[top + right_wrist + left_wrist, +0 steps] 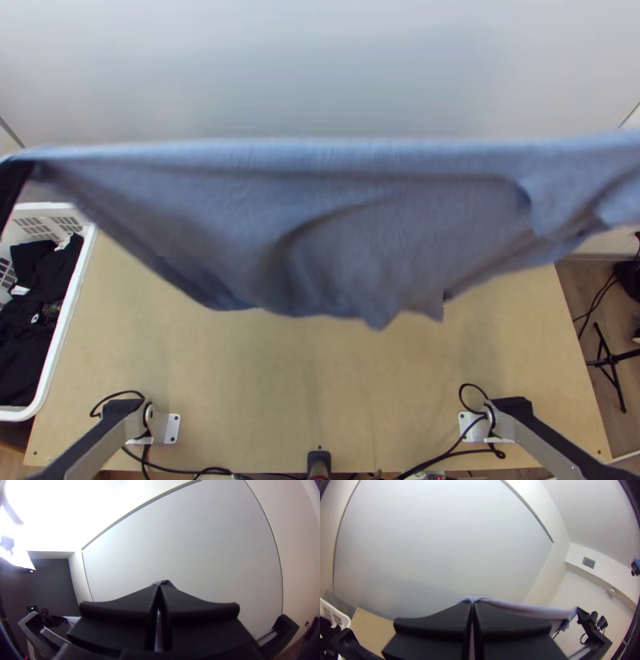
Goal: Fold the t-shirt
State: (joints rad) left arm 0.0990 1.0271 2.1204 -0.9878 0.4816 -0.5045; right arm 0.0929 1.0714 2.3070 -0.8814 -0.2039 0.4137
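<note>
Gripping blue t-shirt [336, 216], seemingly by edge, above table [320, 384]: left hand [18, 170], right hand [159, 587].

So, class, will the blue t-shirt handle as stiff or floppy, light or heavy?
Probably floppy: below its taut upper edge, the blue t-shirt sags in soft folds. Likely light for its size: the cloth looks thin, and the left tool and right tool hold it up by small pinches.

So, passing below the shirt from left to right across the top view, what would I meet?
White basket, left arm's base plate, small black fixture, right arm's base plate, black stand.
</note>
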